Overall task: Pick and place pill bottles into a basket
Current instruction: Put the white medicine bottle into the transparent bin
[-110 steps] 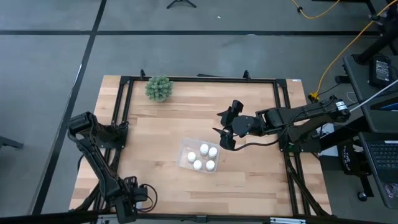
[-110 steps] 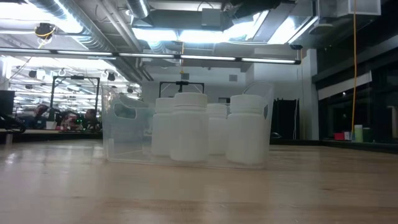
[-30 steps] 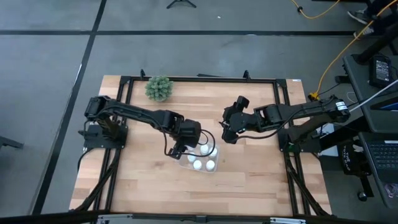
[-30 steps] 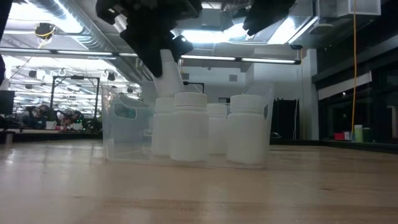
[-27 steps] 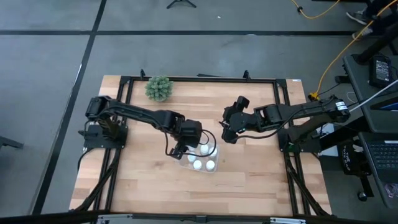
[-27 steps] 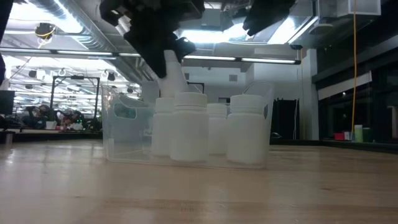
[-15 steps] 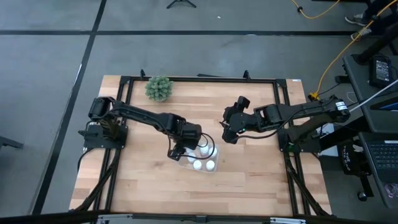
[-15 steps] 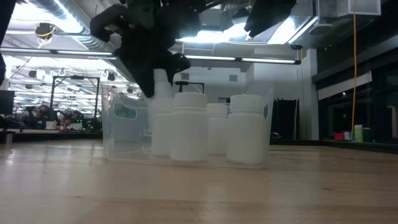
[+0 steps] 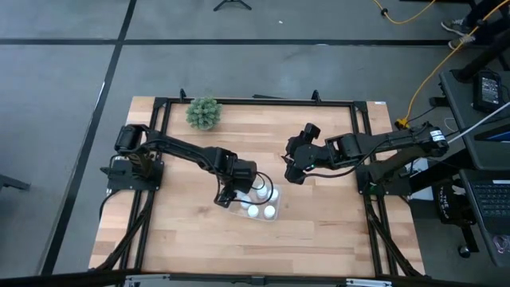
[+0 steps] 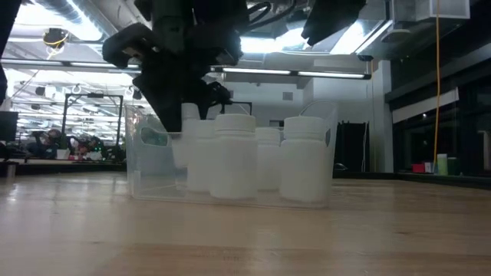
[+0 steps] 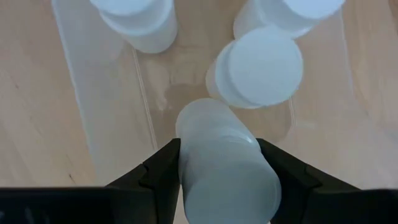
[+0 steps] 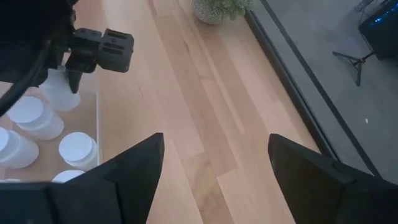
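The basket is a clear tray [image 9: 241,210] at the table's middle, and several white pill bottles [image 9: 269,212] stand upright in it. My left gripper [image 9: 231,191] points steeply down over the tray's left part, shut on one more pill bottle [image 11: 211,134]. In the low view that bottle [image 10: 188,142] sits inside the tray wall [image 10: 146,165], beside the standing bottles [image 10: 234,157]. My right gripper [image 9: 290,171] hangs open above the table, right of the tray, and holds nothing. My left gripper pinches the bottle between its two fingers [image 11: 163,177] on opposite sides of its upper end [image 11: 189,168]. The fingers come from above and point steeply down. The bottle hangs nearly upright below them, its lower end down in the tray. I cannot tell whether that end touches the tray floor.
A small green bushy plant [image 9: 204,113] stands at the table's far left. A black metal frame [image 9: 255,102] runs around the wooden table top. Bare wood lies near the tray's front and along the table's near edge.
My left gripper has gone down with the bottle, from above the standing bottles' caps into the tray's left part. The bottle was tilted and now hangs nearly upright. The gripper has stayed shut on it.
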Controlling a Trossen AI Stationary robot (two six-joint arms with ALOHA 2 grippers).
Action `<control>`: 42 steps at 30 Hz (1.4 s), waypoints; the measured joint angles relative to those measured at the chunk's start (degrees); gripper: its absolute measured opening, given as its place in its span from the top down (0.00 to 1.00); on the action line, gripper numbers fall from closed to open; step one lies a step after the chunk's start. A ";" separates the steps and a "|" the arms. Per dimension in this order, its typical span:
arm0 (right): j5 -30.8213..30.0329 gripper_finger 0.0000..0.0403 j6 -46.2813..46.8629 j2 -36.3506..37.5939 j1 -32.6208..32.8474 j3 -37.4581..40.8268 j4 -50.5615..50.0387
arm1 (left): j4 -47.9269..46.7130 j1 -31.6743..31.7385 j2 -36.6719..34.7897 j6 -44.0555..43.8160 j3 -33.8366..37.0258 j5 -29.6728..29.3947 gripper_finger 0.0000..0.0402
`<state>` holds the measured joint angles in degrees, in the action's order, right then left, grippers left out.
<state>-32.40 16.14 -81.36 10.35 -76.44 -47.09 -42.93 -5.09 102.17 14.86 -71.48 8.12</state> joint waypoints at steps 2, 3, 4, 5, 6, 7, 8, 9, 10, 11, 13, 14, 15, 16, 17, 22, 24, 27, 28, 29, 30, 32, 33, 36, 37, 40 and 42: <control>0.00 0.28 -0.06 0.00 0.00 0.02 -0.01 | 0.80 0.21 0.25 -0.06 0.00 0.36 0.58; 0.00 0.28 -0.09 0.00 0.00 0.02 -0.01 | 1.00 0.35 0.26 -0.14 0.00 0.48 0.58; 0.00 0.28 -0.09 0.00 0.00 0.02 -0.01 | 1.46 0.51 0.26 -0.14 0.00 0.49 0.58; 0.00 0.28 -0.09 0.00 0.00 0.02 -0.03 | 1.80 0.70 0.26 -0.11 0.00 0.53 0.58; 0.00 0.28 -0.09 0.00 0.00 0.02 -0.05 | 1.70 0.87 0.26 -0.10 0.00 0.55 0.58; 0.00 0.28 -0.09 0.00 0.00 0.02 -0.03 | 1.55 1.10 0.26 -0.14 0.00 0.57 0.58; 0.00 0.28 -0.09 0.00 0.00 0.02 -0.03 | 1.59 1.30 0.26 -0.16 0.00 0.64 0.58; 0.00 0.28 -0.09 0.00 0.00 0.02 -0.05 | 1.57 1.52 0.26 -0.16 0.00 0.62 0.58; 0.00 0.28 -0.09 0.00 0.00 0.02 -0.05 | 1.44 1.59 0.26 -0.15 0.00 0.62 0.58; 0.00 0.28 -0.09 0.00 0.00 0.02 -0.06 | 1.37 1.77 0.26 -0.16 0.00 0.62 0.58; 0.00 0.28 -0.09 0.00 0.00 0.02 -0.07 | 1.40 1.97 0.26 -0.16 0.00 0.84 0.58; 0.00 0.28 -0.09 0.00 0.00 0.02 -0.09 | 1.39 2.11 0.26 -0.16 0.00 0.98 0.58; 0.00 0.28 -0.09 0.00 0.00 0.02 -0.14 | 1.39 2.21 0.33 -0.14 0.00 1.04 0.58; 0.00 0.28 -0.09 0.00 0.00 0.02 -0.14 | 1.40 2.24 0.45 -0.15 0.00 1.09 0.58; 0.00 0.28 -0.10 0.00 0.00 0.02 -0.14 | 1.38 2.26 0.67 -0.16 0.00 1.26 0.58; 0.00 0.28 -0.11 0.00 0.00 0.02 -0.21 | 1.48 2.20 2.55 -0.38 0.00 2.55 0.58; 0.00 0.28 -0.11 0.00 0.00 0.02 -0.36 | 1.53 2.09 3.20 -0.38 0.00 2.54 0.58; 0.00 0.28 -0.11 0.00 0.00 0.02 -0.76 | 1.88 2.06 3.68 -0.38 0.00 2.54 0.58; 0.00 0.28 -0.11 0.00 0.00 0.02 -0.73 | 1.98 2.04 3.85 -0.61 0.00 2.56 0.58; 0.00 0.28 -0.11 0.00 0.00 0.02 -0.78 | 1.94 2.04 3.85 -0.81 0.00 2.58 0.58; 0.00 0.28 -0.11 0.00 0.00 0.02 -0.78 | 1.96 2.04 3.83 -1.09 0.00 2.56 0.58; 0.00 0.28 -0.11 0.00 0.00 0.02 -0.86 | 2.12 2.04 3.83 -1.22 0.00 2.53 0.58; 0.00 0.28 -0.11 0.00 0.00 0.02 -0.86 | 2.23 2.04 3.83 -1.35 0.00 2.54 0.57; 0.01 0.28 -0.25 0.00 0.00 0.02 -0.86 | 2.33 2.04 3.83 -2.63 0.00 2.56 0.50; 0.00 0.28 -0.33 0.00 0.00 0.02 -0.88 | 2.31 2.04 3.83 -3.09 0.00 2.56 0.46; 0.02 0.28 -0.63 0.00 0.00 0.02 -0.88 | 2.33 2.04 3.82 -4.11 0.00 2.69 0.41; 0.00 0.28 -1.31 0.00 0.00 0.01 -0.88 | 2.30 2.04 3.67 -4.88 0.00 3.50 0.40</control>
<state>-32.40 14.84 -81.36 10.35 -76.43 -47.97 -40.63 -3.05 105.84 9.98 -71.48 11.62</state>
